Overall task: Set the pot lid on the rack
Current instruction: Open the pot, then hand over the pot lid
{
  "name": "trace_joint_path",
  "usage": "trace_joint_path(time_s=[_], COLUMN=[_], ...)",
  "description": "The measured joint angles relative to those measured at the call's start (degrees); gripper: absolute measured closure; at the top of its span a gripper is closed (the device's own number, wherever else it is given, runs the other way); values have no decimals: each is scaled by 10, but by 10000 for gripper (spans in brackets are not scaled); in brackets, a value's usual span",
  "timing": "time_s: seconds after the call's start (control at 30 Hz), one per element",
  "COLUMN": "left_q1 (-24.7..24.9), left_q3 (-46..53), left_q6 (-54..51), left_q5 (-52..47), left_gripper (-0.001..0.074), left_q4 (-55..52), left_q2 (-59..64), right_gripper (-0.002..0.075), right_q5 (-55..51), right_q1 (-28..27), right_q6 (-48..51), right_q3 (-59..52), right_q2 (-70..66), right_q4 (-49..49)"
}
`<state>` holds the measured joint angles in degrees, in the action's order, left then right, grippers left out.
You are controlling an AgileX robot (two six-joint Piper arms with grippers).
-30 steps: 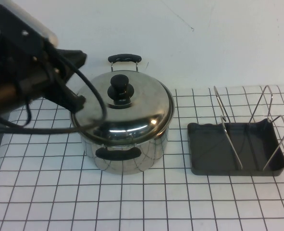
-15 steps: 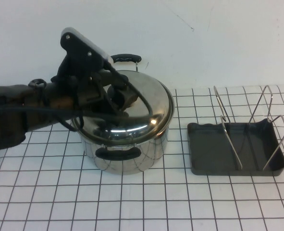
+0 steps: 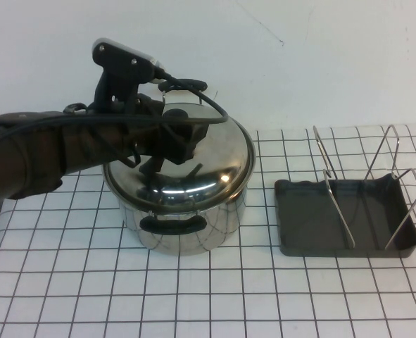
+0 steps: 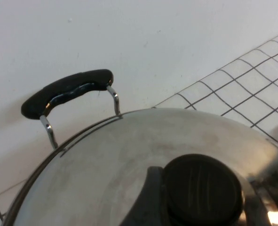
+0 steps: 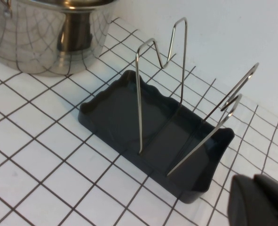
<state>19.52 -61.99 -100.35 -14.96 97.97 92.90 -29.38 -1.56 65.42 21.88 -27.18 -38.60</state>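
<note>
The pot lid (image 3: pixel 197 172) is shiny steel and rests shut on the steel pot (image 3: pixel 186 222) at the table's middle left. Its black knob (image 4: pixel 202 190) lies between the fingers of my left gripper (image 3: pixel 174 144), which reaches in over the lid from the left. In the left wrist view my left gripper (image 4: pixel 205 200) is open, with one dark finger (image 4: pixel 147 195) beside the knob and the other at its far side. The rack (image 3: pixel 348 211), wire hoops on a dark grey tray, stands to the pot's right. My right gripper (image 5: pixel 257 200) is shut, empty, low beside the rack (image 5: pixel 157 127).
The pot's rear black handle (image 4: pixel 66 90) sticks up behind the lid, and its front handle (image 3: pixel 172 224) faces me. A white wall rises close behind the pot. The table wears a white cloth with a black grid.
My left arm has swung in from the far left to above the lid. Its gripper has opened and now straddles the knob. The lid, pot and rack have not moved.
</note>
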Motion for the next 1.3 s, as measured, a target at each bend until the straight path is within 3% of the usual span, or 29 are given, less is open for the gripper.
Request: trace_joint_path(time_s=[0.4,0.5,0.7,1.13,1.3], left_q1=[0,0,0,0,0], left_q3=[-19,-28,-33,-59,-70], left_q6=[2,2,1,-1,-4], left_q5=[18,18,17,-24,-32], left_gripper=[114,183,409,408,408], left_q4=[2,3,4,-1,-1], left_q2=[45,51,56,37,-11], right_gripper=[729,729,729,729,729], right_q5=[2,3,4,28,59], right_q1=[0,0,0,0,0], right_q6=[1,1,2,3,3], right_q3=[-7,-7,-7,-7,-7], right_q2=[0,0,0,0,0], right_q4=[-18,-20,-24,-40,-112])
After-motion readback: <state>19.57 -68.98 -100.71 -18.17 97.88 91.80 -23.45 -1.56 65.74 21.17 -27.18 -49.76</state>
